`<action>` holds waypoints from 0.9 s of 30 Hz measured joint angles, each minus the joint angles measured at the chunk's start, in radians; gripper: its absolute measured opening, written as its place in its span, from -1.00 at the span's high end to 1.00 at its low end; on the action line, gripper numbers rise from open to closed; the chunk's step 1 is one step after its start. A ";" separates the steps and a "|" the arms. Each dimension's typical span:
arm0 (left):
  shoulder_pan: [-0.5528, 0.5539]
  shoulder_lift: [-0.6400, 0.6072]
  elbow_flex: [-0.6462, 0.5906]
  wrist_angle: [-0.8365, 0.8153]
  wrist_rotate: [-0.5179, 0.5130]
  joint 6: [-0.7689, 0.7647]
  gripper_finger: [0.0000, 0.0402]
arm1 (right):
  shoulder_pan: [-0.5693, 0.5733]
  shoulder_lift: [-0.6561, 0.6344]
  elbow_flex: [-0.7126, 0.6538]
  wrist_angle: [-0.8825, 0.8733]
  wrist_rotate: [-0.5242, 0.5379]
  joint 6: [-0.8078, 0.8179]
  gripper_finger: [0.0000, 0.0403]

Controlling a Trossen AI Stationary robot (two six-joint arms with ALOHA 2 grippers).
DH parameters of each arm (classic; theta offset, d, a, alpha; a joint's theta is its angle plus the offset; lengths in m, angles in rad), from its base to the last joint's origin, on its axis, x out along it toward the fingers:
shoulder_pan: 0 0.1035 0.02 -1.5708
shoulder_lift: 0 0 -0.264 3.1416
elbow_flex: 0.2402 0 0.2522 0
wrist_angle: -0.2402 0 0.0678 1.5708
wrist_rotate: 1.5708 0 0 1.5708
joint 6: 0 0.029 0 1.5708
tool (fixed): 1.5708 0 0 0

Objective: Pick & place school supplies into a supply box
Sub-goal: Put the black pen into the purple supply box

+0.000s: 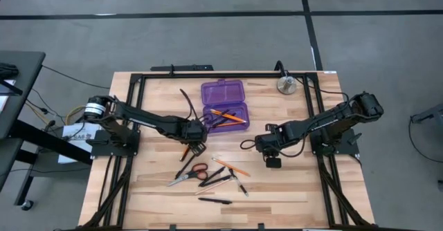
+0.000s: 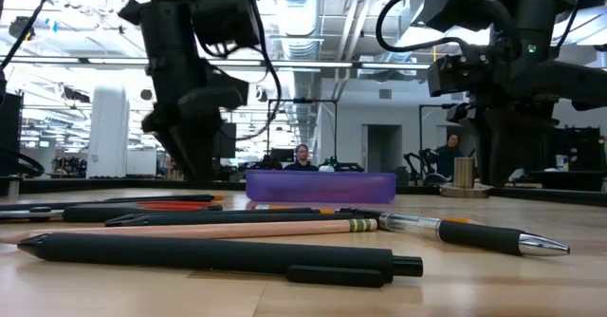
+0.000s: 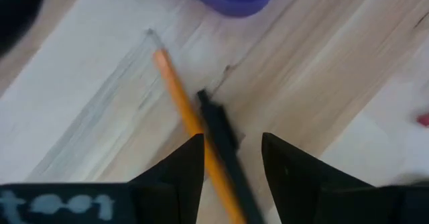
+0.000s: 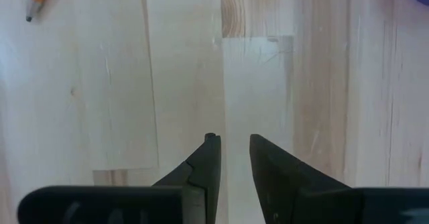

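The purple supply box (image 1: 223, 104) lies open near the table's far middle, its base (image 1: 228, 115) holding an orange pencil and black pens. My left gripper (image 1: 196, 140) (image 3: 231, 140) is open just in front of the box. Its fingers stand on either side of an orange pencil (image 3: 175, 90) and a black pen (image 3: 216, 120) lying side by side on the wood. Red-handled scissors (image 1: 188, 176), more pencils (image 1: 232, 166) and pens (image 1: 214, 200) lie scattered toward the near edge. My right gripper (image 1: 273, 160) (image 4: 232, 140) hangs over bare wood, narrowly open.
A round silver disc (image 1: 286, 85) sits at the far right corner. A black frame (image 1: 208, 74) runs along the table's edges. In the low view a black pen (image 2: 209, 255) and a pencil (image 2: 190, 228) lie in front of the box (image 2: 321, 186). Bare wood lies around the right gripper.
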 joint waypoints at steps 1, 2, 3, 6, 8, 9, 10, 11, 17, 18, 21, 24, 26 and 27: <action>0.000 0.009 -0.001 -0.004 0.002 0.004 0.32 | 0.000 0.000 0.000 0.000 0.000 0.000 0.62; 0.000 0.016 -0.001 -0.012 0.004 0.006 0.32 | 0.000 0.000 0.000 0.000 0.000 0.000 0.62; 0.000 0.025 -0.001 -0.008 0.010 0.007 0.32 | 0.000 0.000 0.000 0.000 0.000 0.000 0.62; 0.000 0.053 0.000 -0.001 0.004 0.015 0.32 | 0.000 0.000 0.000 -0.004 0.000 0.000 0.62; 0.000 0.061 0.002 0.007 0.008 0.023 0.32 | 0.000 0.000 0.000 -0.011 0.000 0.003 0.62; 0.000 0.066 0.003 0.011 0.006 0.024 0.32 | 0.000 0.000 0.000 -0.011 0.000 0.008 0.62; 0.000 0.066 0.003 0.012 0.005 0.024 0.32 | 0.000 0.000 0.000 -0.011 0.000 0.008 0.62; 0.000 0.066 0.003 0.011 0.005 0.024 0.32 | 0.000 0.000 0.000 -0.012 0.000 0.009 0.62; 0.000 0.068 0.002 0.011 0.004 0.031 0.32 | 0.000 0.000 0.000 -0.011 0.000 0.009 0.62; 0.000 0.068 0.002 0.011 0.004 0.031 0.32 | 0.000 0.000 0.000 -0.011 0.000 0.009 0.62; 0.000 0.068 0.002 0.011 -0.003 0.031 0.32 | 0.000 0.000 0.000 -0.011 0.000 0.009 0.62; 0.000 0.070 -0.001 0.001 -0.010 0.032 0.32 | 0.000 0.000 0.000 -0.011 0.000 0.009 0.62; 0.000 0.073 -0.001 -0.004 -0.007 0.036 0.32 | 0.000 0.000 0.000 -0.011 0.000 0.009 0.62; 0.001 0.073 -0.002 -0.008 -0.007 0.036 0.32 | 0.000 0.000 0.000 -0.011 0.000 0.009 0.62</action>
